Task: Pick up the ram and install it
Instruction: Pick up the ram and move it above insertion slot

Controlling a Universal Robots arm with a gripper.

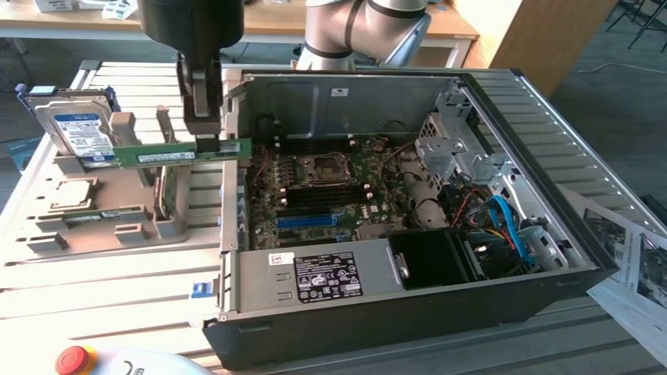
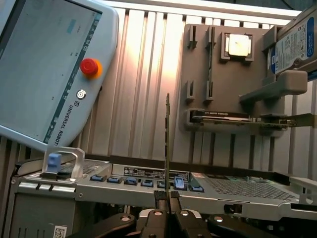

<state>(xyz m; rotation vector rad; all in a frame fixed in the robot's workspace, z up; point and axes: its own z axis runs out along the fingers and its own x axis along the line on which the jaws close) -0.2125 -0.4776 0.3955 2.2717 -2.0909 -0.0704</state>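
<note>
Right now my gripper (image 1: 212, 145) has its jaws pinched tight on the ram (image 1: 167, 156), holding it close to one end (from my wrist I see the board edge-on). The stick hangs level in the air, crossing the side wall of the open computer case (image 1: 417, 312) and the adjoining edge of the grey holder (image 1: 136, 226). A hard drive (image 1: 78, 129) stands upright at the holder's corner.

Open computer case (image 1: 417, 320), motherboard (image 1: 333, 183) and power supply (image 1: 312, 277) inside; hard drive (image 1: 75, 129) upright in grey fixture (image 1: 94, 223) beside case; teach pendant (image 2: 44, 64), red button (image 2: 89, 67), on slatted table (image 1: 105, 281)
</note>
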